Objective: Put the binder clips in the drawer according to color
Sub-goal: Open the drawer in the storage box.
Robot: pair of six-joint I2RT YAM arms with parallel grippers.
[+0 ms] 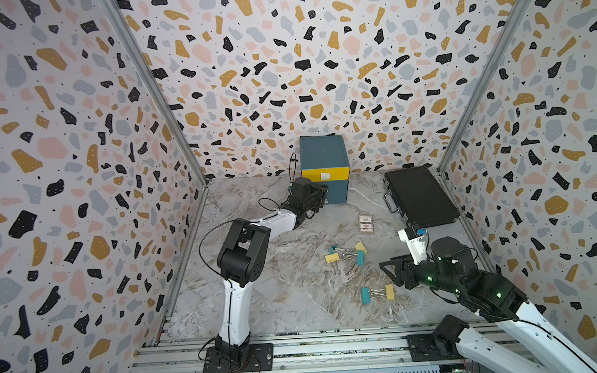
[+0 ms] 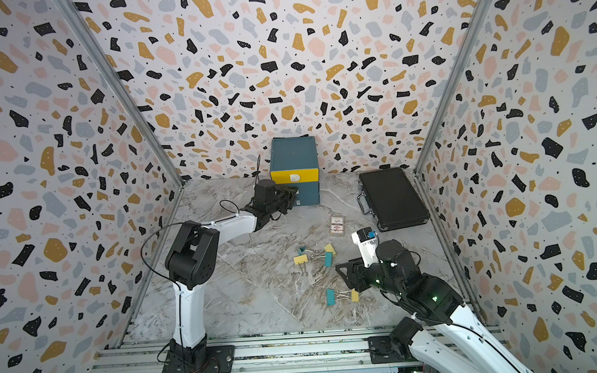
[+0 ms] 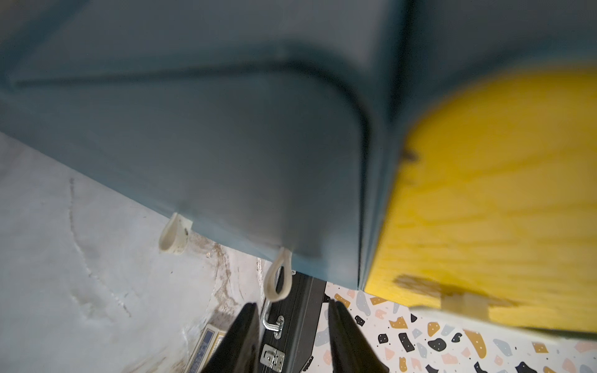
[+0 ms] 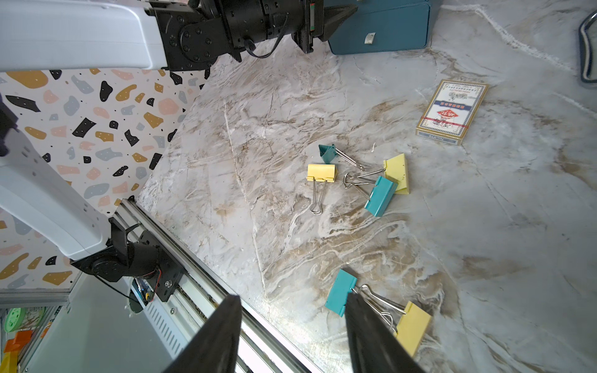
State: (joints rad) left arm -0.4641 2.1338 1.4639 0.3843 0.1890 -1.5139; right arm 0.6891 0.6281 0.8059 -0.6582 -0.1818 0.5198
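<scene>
The drawer is a dark-teal chest at the back of the table, with a yellow top front and white loop pulls. My left gripper is at the chest's front left, level with the teal drawers. It is open, with a loop pull just ahead of its fingertips and nothing between them. Several binder clips lie on the marble: a yellow and teal group mid-table, and a teal clip with a yellow one nearer the front. My right gripper hovers open beside that pair.
A flat black briefcase lies at the back right, and a small printed card packet between it and the clips. Patterned walls close in three sides. An aluminium rail carrying both arm bases runs along the front edge.
</scene>
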